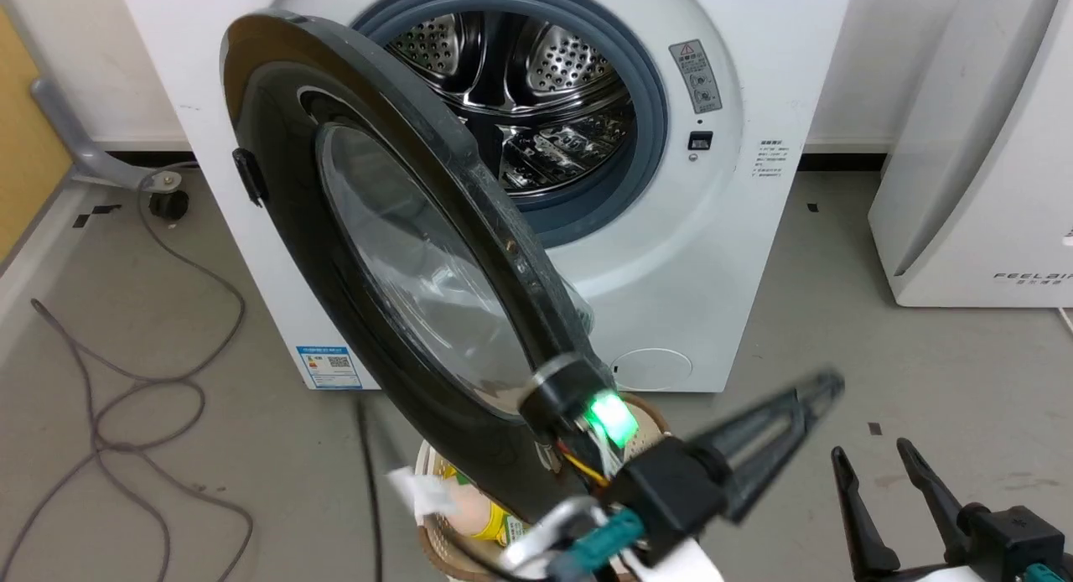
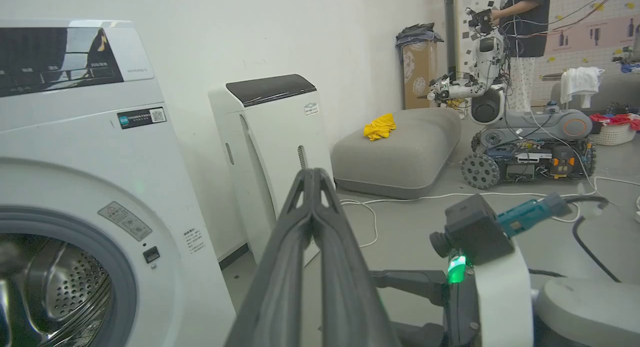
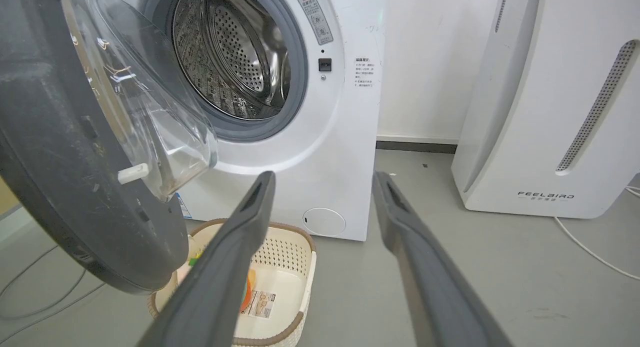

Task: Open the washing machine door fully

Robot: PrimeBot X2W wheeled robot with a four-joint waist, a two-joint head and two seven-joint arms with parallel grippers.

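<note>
Out in front of the big white front-loading washing machine [image 1: 687, 255], the large round glossy black door with the bulging clear glass window [image 1: 402, 263] is swung roughly halfway. It stands out from the machine's front, with the perforated steel drum [image 1: 520, 87] on show behind it, so I'd say it's not fully open yet.

The left gripper [image 1: 817, 393] sits just off the door's free edge, low down in front of the machine, its two dark fingers pressed together with nothing between them. The right gripper [image 1: 872, 452] hangs further toward the machine's latch side, fingers spread wide and empty.

How I'd do the rest:
- Use the closed left fingers like a paddle on the inner black rim near the free edge, not on the glass bowl, since that's where the leverage is.
- Push along the door's arc rather than straight, or the fingers will probably slide off the glossy plastic.
- Ease off near the end of the swing.
- Watch the cream perforated plastic basket [image 3: 295, 252] on the floor right in front of the machine, under the door's lower edge. The arm looks close to it.
- The right gripper is best left parked.
</note>
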